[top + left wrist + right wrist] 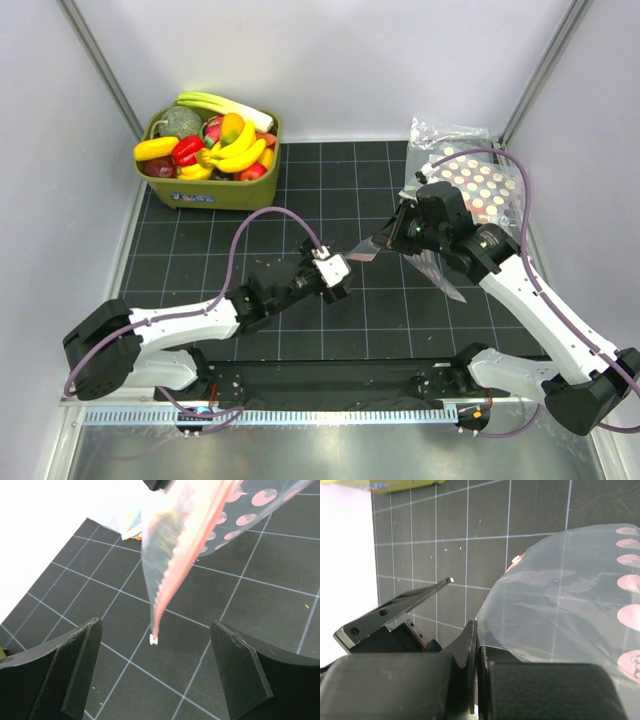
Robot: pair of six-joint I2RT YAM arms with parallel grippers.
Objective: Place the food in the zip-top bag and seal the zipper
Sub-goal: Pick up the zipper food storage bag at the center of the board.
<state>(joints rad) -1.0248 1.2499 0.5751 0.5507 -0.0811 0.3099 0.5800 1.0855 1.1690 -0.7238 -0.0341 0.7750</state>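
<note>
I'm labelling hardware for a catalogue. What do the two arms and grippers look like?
The left arm and right arm have white shells with black joints. A purple cable runs along each. The left gripper and right gripper have flat black fingers.

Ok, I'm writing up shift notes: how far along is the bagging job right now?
Done: the zip-top bag is lifted, pinched in the shut right gripper. In hand: the open left gripper brackets the free end of the zipper without gripping it. Left: the food all sits in the green bin and the bag looks empty, so filling and sealing remain.
</note>
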